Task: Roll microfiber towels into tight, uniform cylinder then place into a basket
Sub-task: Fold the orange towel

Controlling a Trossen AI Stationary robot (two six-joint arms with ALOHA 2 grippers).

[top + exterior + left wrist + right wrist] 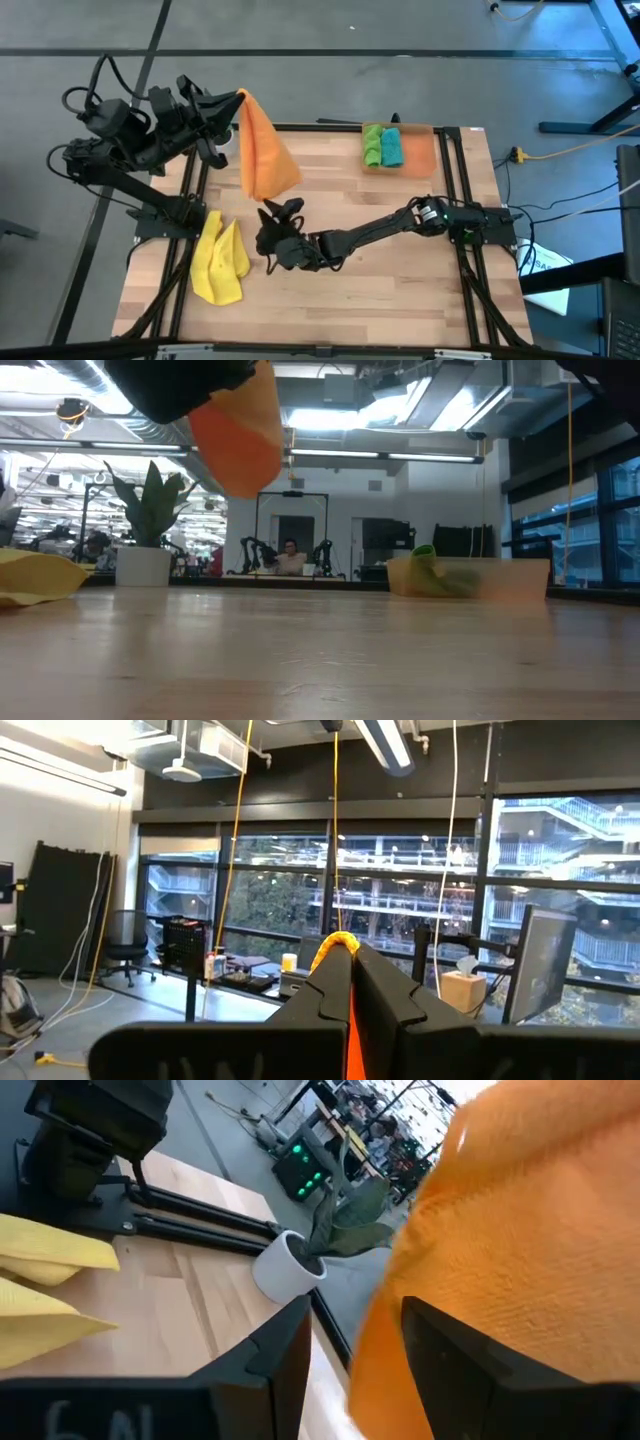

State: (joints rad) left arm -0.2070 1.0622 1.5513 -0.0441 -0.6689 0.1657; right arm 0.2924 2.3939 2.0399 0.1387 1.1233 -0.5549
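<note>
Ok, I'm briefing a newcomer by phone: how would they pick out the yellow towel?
Start at the wooden table and go to its near corner on the left arm's side. The yellow towel lies there crumpled and flat on the wood. It is the only yellow cloth: the orange towel hangs from the left gripper, and the green and teal ones sit rolled in the basket.
</note>
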